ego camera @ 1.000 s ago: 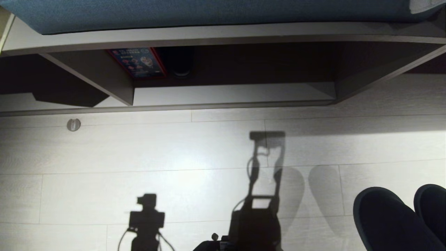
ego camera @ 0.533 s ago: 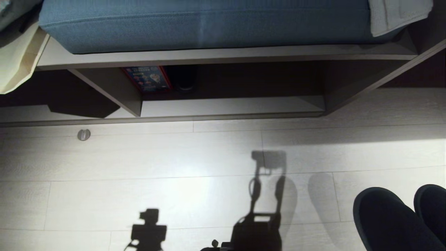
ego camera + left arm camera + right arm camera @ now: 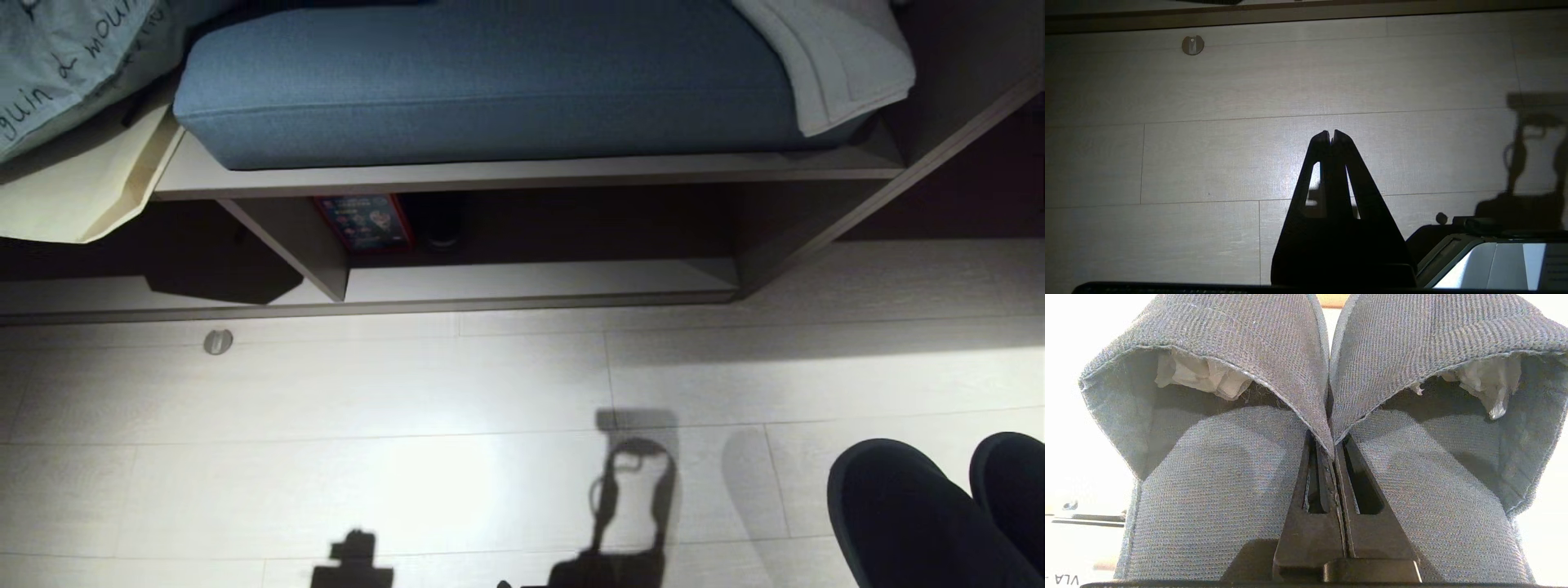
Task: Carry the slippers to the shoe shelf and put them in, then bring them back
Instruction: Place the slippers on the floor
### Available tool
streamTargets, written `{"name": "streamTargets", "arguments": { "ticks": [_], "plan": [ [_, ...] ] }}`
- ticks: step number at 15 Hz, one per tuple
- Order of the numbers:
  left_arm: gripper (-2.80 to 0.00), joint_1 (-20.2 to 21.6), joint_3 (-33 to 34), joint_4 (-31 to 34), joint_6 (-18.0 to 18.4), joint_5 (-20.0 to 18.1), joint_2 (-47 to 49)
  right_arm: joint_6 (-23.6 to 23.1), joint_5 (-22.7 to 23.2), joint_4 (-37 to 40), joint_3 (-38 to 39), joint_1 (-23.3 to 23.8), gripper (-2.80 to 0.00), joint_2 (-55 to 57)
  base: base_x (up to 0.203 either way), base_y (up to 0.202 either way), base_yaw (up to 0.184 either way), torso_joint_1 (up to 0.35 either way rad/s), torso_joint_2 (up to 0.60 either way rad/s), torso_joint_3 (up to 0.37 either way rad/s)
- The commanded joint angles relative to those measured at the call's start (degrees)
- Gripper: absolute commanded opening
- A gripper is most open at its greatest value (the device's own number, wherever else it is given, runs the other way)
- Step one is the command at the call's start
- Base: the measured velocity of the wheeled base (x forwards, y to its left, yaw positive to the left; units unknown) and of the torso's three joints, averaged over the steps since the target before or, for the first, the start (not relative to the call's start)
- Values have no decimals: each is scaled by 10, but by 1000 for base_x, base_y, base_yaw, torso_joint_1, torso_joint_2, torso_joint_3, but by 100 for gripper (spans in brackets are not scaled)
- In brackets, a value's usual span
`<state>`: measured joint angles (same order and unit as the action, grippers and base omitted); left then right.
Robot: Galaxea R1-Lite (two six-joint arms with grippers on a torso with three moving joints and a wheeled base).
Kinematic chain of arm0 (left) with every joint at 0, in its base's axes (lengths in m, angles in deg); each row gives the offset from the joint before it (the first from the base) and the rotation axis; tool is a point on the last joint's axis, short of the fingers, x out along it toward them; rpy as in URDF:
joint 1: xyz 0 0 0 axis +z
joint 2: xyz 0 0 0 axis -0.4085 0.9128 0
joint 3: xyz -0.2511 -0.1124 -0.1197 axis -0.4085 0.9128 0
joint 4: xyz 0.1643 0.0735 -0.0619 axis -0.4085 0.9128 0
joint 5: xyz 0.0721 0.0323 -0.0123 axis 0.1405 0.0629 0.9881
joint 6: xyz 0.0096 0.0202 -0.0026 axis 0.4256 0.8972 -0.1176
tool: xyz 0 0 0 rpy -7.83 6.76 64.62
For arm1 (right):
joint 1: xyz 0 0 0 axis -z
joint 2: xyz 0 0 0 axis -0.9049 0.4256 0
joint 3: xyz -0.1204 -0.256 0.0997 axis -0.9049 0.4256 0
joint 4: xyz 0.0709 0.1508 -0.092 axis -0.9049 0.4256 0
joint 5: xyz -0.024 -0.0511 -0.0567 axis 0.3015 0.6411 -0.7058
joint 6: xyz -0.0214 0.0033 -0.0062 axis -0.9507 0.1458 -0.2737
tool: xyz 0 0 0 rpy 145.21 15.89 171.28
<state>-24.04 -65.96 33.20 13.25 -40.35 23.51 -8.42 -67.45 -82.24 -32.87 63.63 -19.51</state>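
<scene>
The slippers (image 3: 906, 514), a dark slate-blue pair, hang side by side at the lower right of the head view, above the pale floor. In the right wrist view my right gripper (image 3: 1334, 447) is shut on the two inner edges of the slippers (image 3: 1216, 477), pinched together; white paper stuffing shows in both toes. The shoe shelf (image 3: 531, 279) lies ahead across the floor, a low open compartment with a pale base board and an upright divider (image 3: 302, 245). My left gripper (image 3: 1331, 134) is shut on nothing and hangs over bare floor.
A blue cushion (image 3: 490, 82) lies on the bench above the shelf, with a white towel (image 3: 833, 57) on its right end and a cream bag (image 3: 73, 188) at its left. A red-edged box (image 3: 363, 220) stands inside the shelf. A round metal disc (image 3: 218, 341) sits in the floor.
The head view has tilted up: shelf, bench and floor slid down the picture and more of the cushion shows. The slippers keep their place in the picture.
</scene>
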Motion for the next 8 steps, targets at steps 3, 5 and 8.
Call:
{"name": "streamTargets", "arguments": {
  "ticks": [3, 5, 8],
  "plan": [
    [-280, 0, 0, -1, -1, 0, 0, 0, 0, 0, 0, 0, -280, 1, 0, 0, 0, 2, -2, 202],
    [-280, 0, 0, -1, -2, 0, 0, 0, 0, 0, 0, 0, -280, 1, 0, 0, 0, -3, 0, 197],
    [-280, 1, 0, -1, -3, 1, 0, 0, 0, 0, 0, 0, -280, 1, 0, 0, 0, 3, 0, 201]
  ]
}}
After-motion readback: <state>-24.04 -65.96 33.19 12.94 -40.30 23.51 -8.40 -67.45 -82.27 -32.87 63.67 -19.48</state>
